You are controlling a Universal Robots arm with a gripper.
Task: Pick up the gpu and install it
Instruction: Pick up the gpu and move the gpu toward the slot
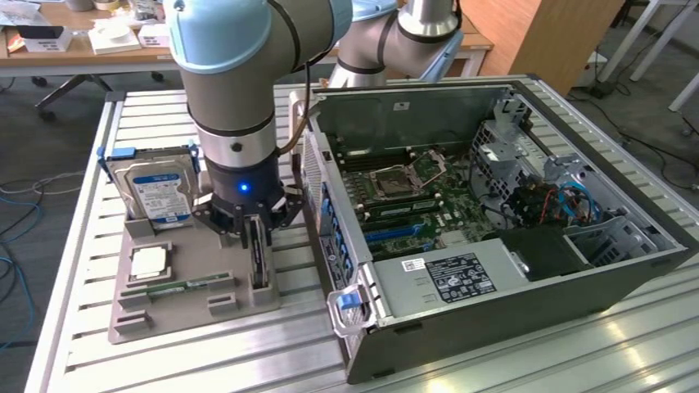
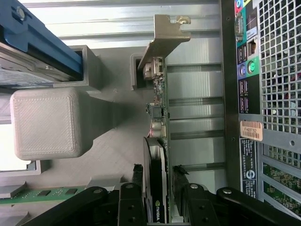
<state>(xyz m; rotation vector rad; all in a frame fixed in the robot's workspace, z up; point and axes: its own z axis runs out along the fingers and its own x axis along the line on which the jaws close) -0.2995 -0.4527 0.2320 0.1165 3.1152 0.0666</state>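
Wrist view: jaws astride graphics card (image 2: 158,113), not yet gripping

Pick-up step. Gripper (image 2: 157,170) hangs low over the card, which stands on edge in a slot along the holder's (image 1: 175,315) edge nearest the computer case (image 1: 492,327). Jaws apart, one finger each side, thin gaps showing. My read: closing needs fingers square on both faces, then a straight lift.

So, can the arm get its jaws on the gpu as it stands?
Likely yes. The gripper hangs right over the gpu, which stands on edge in the grey holder, with open jaws either side of it and nothing else between. The hard drive stands clear.
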